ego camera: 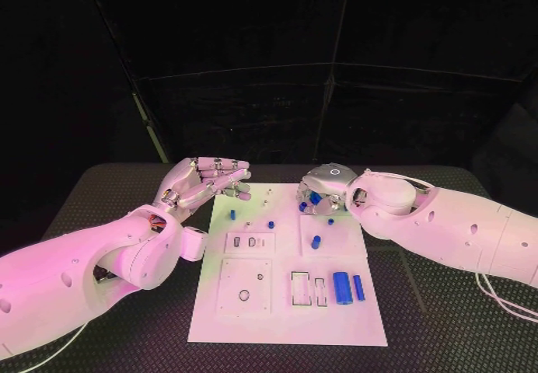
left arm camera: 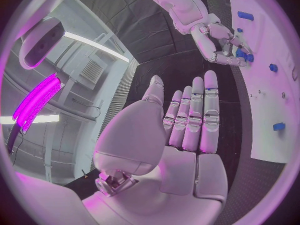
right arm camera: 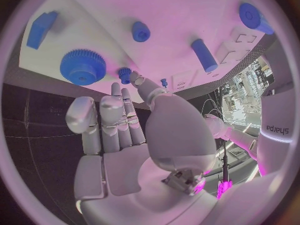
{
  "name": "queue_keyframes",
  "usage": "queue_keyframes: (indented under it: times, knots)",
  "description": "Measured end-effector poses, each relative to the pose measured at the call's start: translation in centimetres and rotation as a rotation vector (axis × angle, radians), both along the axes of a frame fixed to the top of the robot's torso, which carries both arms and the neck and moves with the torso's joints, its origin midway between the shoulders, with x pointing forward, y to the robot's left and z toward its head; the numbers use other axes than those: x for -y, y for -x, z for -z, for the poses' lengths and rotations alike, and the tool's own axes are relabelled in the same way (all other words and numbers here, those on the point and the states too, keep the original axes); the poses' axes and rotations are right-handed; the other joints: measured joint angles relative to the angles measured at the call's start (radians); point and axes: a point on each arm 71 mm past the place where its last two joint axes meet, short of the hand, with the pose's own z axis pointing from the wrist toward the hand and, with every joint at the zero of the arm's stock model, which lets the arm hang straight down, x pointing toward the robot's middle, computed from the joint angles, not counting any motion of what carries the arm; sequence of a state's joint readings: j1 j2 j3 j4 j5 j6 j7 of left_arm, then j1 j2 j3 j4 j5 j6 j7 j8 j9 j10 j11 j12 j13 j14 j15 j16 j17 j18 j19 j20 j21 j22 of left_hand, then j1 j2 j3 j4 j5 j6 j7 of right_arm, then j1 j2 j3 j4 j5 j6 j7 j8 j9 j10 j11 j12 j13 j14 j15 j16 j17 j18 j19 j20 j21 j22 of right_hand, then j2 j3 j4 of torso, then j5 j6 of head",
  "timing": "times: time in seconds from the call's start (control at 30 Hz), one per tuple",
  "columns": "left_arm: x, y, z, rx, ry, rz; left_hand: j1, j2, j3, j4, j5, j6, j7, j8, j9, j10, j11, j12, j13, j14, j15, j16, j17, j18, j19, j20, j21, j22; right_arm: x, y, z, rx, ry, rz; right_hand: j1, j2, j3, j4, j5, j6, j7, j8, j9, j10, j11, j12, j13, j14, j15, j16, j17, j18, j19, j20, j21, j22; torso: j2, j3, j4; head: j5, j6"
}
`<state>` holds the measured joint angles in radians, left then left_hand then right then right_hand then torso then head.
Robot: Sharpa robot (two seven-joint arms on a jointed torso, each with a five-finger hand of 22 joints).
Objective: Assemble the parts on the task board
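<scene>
Head view — task board (ego camera: 225,326), blue parts (ego camera: 342,283) lying loose; left hand (ego camera: 205,183) empty

Blue parts (ego camera: 342,287) (scattered) on white task board (ego camera: 287,322)

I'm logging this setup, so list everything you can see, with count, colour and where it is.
Task board: one, white, middle of the black table.
Table: one, black, under the board.
Large gear: one, blue, on the board near the right hand.
Cylinders: two, blue, side by side on the board's near right part.
Small parts: several, blue, scattered over the board's far half.
Left hand: one, silver, raised at the board's far left corner, holding nothing.
Right hand: one, silver, over the board's far right part.
</scene>
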<state>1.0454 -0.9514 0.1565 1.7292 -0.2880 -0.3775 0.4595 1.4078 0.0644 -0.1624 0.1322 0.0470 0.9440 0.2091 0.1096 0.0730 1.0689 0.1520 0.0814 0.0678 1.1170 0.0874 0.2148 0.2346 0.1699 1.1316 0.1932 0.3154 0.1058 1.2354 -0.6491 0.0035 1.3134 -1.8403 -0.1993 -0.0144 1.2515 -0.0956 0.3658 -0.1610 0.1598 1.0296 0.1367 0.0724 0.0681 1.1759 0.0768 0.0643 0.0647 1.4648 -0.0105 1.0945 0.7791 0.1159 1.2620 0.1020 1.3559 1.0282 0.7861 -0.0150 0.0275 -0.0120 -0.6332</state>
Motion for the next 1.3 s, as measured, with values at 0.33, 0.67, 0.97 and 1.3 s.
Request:
queue_keyframes:
  times: [0.33,0.67,0.97,1.3]
  knots:
    - [0.07,0.00,-0.01,0.001,0.001,0.002,-0.001,0.001,-0.003,-0.003,0.000,0.000,0.000,0.000,0.000,0.007,0.000,0.000,0.000,0.000,0.000,-0.006,-0.002,0.000,-0.002,0.002,-0.011,-0.010,-0.07,-0.24,0.41,-0.022,0.012,0.007,0.004,0.004,0.017,0.004,0.001,0.009,0.000,0.000,0.000,0.007,0.000,0.000,-0.001,0.000,0.000,0.015,0.011,0.000,0.003,0.004,0.006,0.013,0.001,0.0002,0.0000,0.001,-0.005]
    - [0.14,0.00,-0.01,0.001,0.002,0.003,-0.001,0.001,-0.003,-0.003,0.000,0.000,0.000,0.000,0.000,0.007,0.000,-0.004,0.000,0.000,0.000,-0.010,-0.002,0.000,-0.002,0.002,-0.016,-0.012,-0.27,-0.39,0.66,-0.031,0.015,0.007,0.010,0.010,0.059,0.018,0.001,0.025,0.001,0.000,0.000,0.014,0.000,0.000,-0.001,0.000,0.000,0.033,0.020,0.000,0.003,0.004,0.015,0.024,0.002,0.0005,0.0000,0.001,-0.010]
    - [0.23,0.00,0.00,0.001,0.003,0.007,-0.001,0.001,-0.003,-0.003,0.000,0.004,0.004,0.000,0.000,0.007,0.000,-0.004,0.000,0.000,0.000,-0.010,-0.002,0.000,-0.002,0.002,-0.016,-0.014,-0.50,-0.65,0.73,-0.032,0.011,0.009,0.023,0.023,0.108,0.024,-0.021,0.049,0.000,0.000,-0.001,0.036,-0.004,0.000,-0.002,0.000,0.000,0.050,0.026,0.000,0.007,0.000,0.022,0.034,0.002,0.0008,0.0000,-0.001,-0.014]
    - [0.15,0.00,0.00,0.000,0.004,0.007,0.003,0.004,-0.004,-0.004,0.000,0.004,0.004,-0.005,-0.001,0.007,0.000,-0.006,0.000,-0.004,0.004,-0.015,-0.003,0.000,-0.002,0.002,-0.024,-0.018,-0.16,0.10,0.32,-0.021,-0.030,-0.001,0.042,0.042,0.147,0.023,-0.067,0.089,-0.006,0.013,0.006,0.082,-0.014,0.008,0.001,0.000,0.000,0.064,0.036,-0.010,0.011,-0.004,0.034,0.051,0.001,0.0006,-0.0016,0.003,-0.014]
